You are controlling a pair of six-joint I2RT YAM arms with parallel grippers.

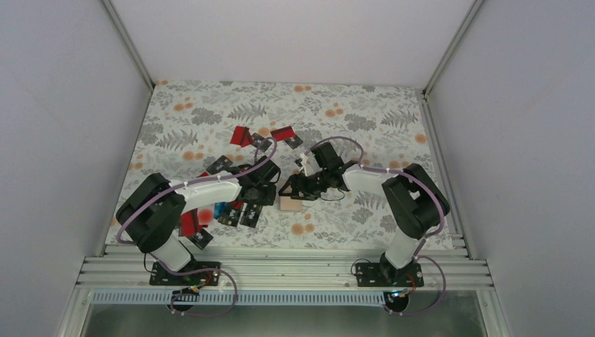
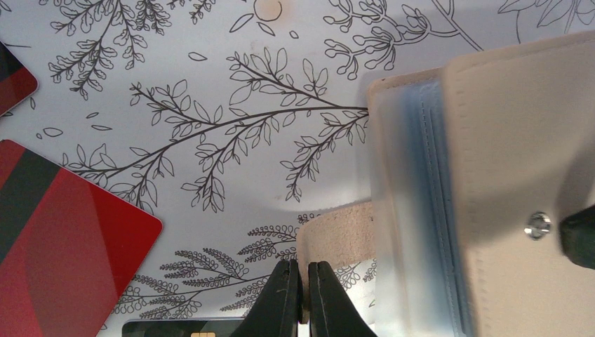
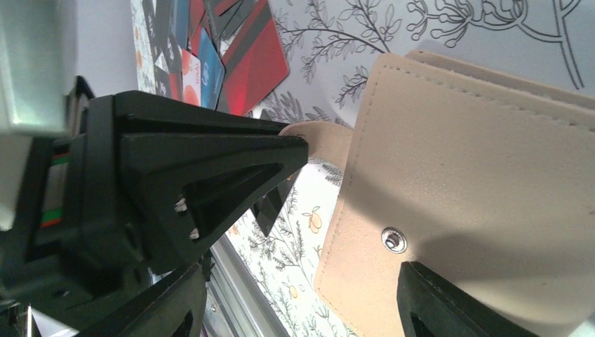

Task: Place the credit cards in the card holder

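Card holder (image 3: 477, 161) tan, stitched edge, metal snap | left gripper (image 2: 303, 272) pinching its flap | right gripper (image 3: 298, 295) fingers spread

1. The left arm (image 1: 203, 188) is bent at the elbow and reaches in toward the middle.
2. The left pincer (image 2: 305, 295) is squeezed tight. It nips the thin flap of the card holder (image 2: 505, 161).
3. The right arm (image 1: 365, 179) bends in from the other side, and its wrist points at the left pincer.
4. The right pincer (image 3: 300, 277) sits low with its two fingers wide apart.
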